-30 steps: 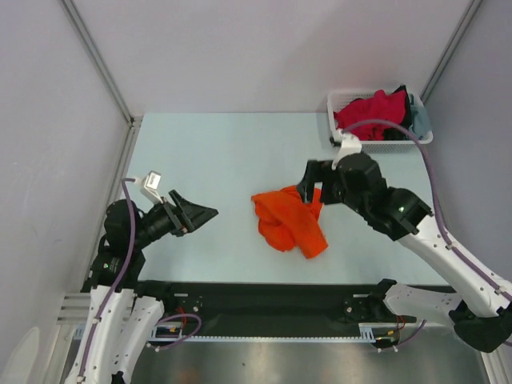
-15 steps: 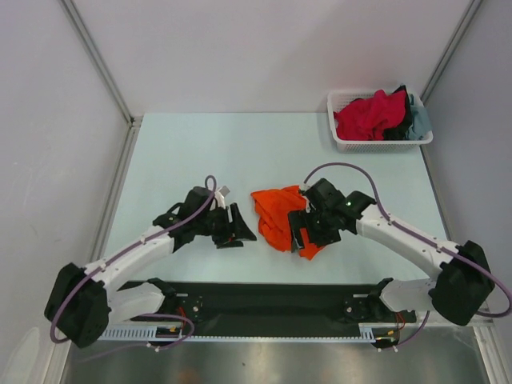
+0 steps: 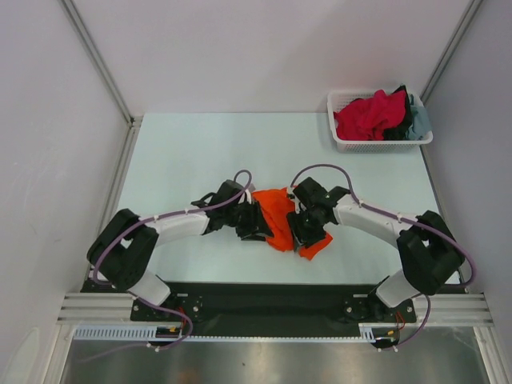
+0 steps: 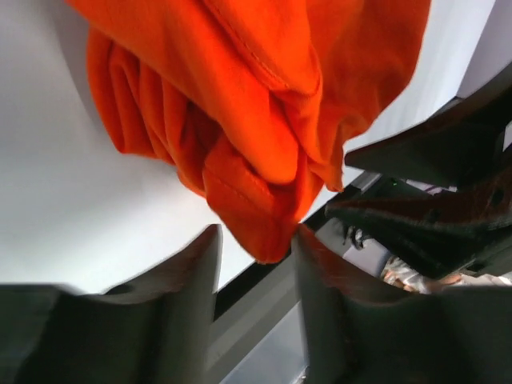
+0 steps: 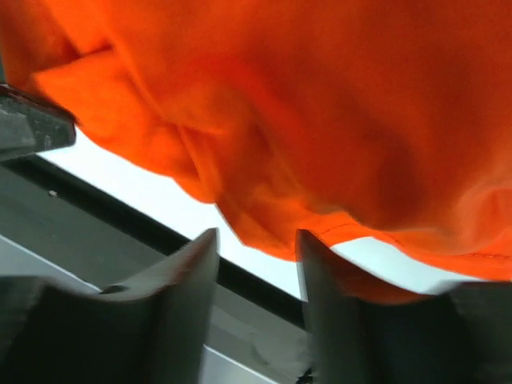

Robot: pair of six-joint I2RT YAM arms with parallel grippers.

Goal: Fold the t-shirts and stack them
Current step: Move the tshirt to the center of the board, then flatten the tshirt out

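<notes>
my left gripper (image 4: 256, 240) stands spread, a hemmed fold of the orange t-shirt (image 4: 264, 160) hanging into the gap, not pinched. my right gripper (image 5: 256, 240) is likewise spread, a stitched edge of the same shirt dipping into its gap. seen from above, the two flank the crumpled shirt, left at its left side and right at its lower right, near the front of the pale table (image 3: 192, 152). the step, as i judge it, is to take two edges and draw the shirt flat. doing it well means closing on one hem layer each, not a bunched fold, then pulling apart evenly. the other t-shirts (image 3: 370, 114), crimson-pink, black and grey-blue, lie heaped in the white mesh basket (image 3: 376, 146) at the far right corner.
</notes>
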